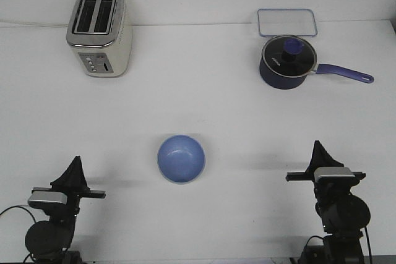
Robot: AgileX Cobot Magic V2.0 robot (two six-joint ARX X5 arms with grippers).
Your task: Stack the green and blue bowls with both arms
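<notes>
In the middle of the white table (204, 103) sits the blue bowl (180, 158), upright and alone, roughly between the two arms and somewhat nearer the left gripper (75, 166) than the right gripper (318, 151); no green bowl shows, though it may perhaps be nested beneath the blue one. It looks light, stiff and smooth-walled, so a pinch over the rim seems the surest hold. Both grippers rest low, well apart from it and holding nothing, and their jaws are shut.
</notes>
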